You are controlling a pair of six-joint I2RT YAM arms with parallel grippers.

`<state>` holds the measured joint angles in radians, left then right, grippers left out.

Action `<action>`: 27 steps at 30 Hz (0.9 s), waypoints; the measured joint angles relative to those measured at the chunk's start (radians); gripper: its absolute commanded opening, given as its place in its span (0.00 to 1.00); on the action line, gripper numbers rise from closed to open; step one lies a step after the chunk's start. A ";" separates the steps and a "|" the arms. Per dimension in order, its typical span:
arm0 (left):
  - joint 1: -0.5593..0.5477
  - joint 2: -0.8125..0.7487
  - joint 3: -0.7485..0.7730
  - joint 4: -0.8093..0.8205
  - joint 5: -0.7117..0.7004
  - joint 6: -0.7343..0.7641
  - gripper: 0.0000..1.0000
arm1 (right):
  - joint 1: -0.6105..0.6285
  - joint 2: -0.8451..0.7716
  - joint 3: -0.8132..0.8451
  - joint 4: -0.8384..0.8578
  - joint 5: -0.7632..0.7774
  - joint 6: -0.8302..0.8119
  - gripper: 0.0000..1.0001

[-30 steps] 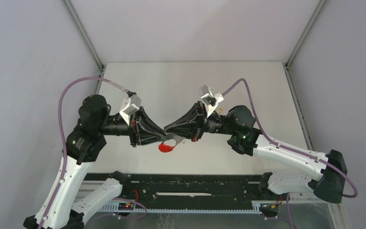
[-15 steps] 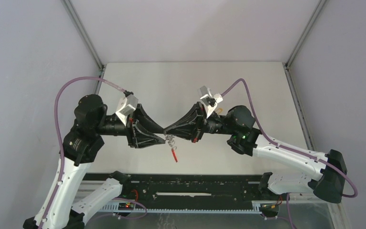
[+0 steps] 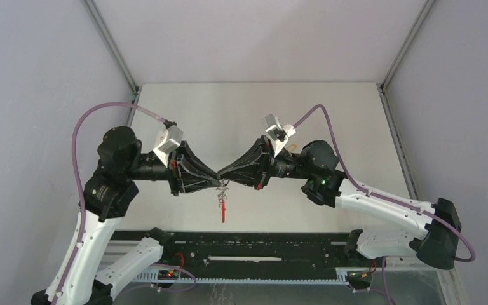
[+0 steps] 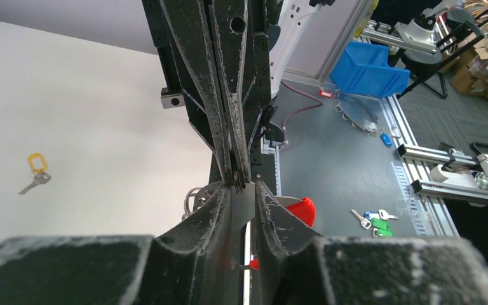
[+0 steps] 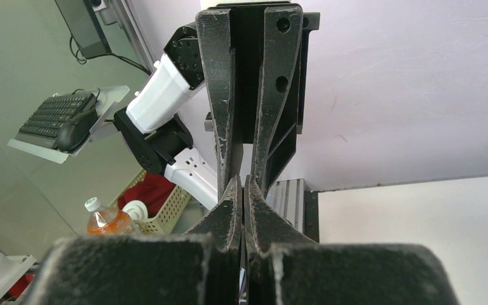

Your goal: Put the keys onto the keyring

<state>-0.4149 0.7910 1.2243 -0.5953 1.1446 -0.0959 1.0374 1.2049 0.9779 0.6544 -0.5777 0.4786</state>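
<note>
Above the table (image 3: 260, 108), right gripper (image 3: 224, 178) clenched on the dangling keyring (image 3: 223, 208), left gripper (image 3: 216, 183) still slightly open around it.

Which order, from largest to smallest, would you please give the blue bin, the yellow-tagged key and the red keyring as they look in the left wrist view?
1. blue bin: clearly the largest.
2 and 3, not ranked: the keyring, only partly visible and nearer the camera, and the yellow-tagged key look about alike.
</note>
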 measured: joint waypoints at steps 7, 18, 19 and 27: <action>0.001 -0.018 -0.019 0.041 -0.004 -0.022 0.13 | 0.001 0.003 0.000 0.022 -0.001 0.003 0.00; 0.002 -0.039 -0.085 0.106 -0.026 -0.089 0.02 | 0.006 0.023 0.003 0.025 0.006 0.003 0.00; 0.002 -0.040 -0.086 0.110 -0.028 -0.093 0.03 | 0.006 0.023 0.003 0.027 0.008 0.003 0.00; 0.002 -0.046 -0.086 0.135 -0.033 -0.121 0.00 | 0.010 0.024 0.013 0.029 0.011 0.003 0.21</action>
<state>-0.4129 0.7448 1.1385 -0.4606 1.1118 -0.2165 1.0473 1.2289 0.9905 0.6834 -0.5663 0.4820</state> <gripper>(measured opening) 0.013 0.050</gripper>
